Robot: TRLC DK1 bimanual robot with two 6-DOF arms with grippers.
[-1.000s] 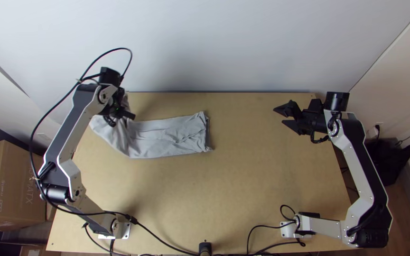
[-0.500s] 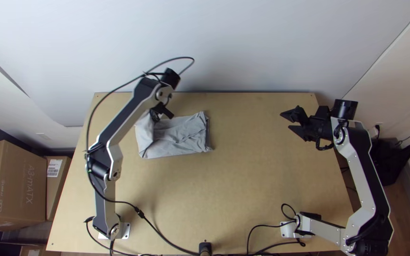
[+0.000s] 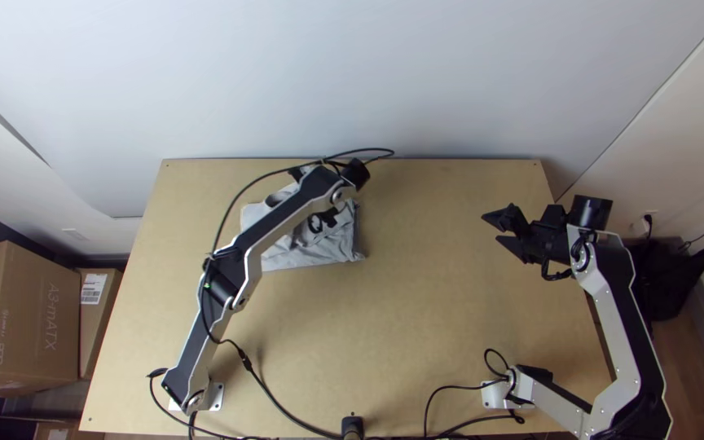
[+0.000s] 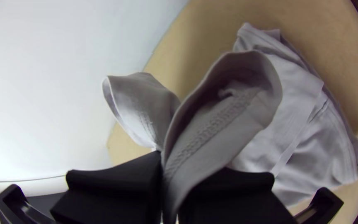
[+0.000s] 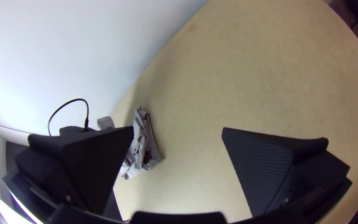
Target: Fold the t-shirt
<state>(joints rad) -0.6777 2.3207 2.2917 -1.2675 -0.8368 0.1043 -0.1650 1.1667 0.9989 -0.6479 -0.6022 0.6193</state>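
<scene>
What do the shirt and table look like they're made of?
The shirt looks like soft, matte fabric, perhaps cotton: it creases and shows a stitched seam. The table seems to be smooth wood or fibreboard, given its even tan surface.

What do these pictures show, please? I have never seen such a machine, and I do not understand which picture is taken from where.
The machine is two robot arms at a wooden table. The top view comes from a fixed camera high over the table; each wrist view comes from a camera on that arm's wrist. A grey t-shirt lies gathered in layers near the table's far side, under the left arm. The left gripper pinches part of it between two black fingers and holds that part up. The right gripper is open and holds nothing, off to the side of the shirt.
</scene>
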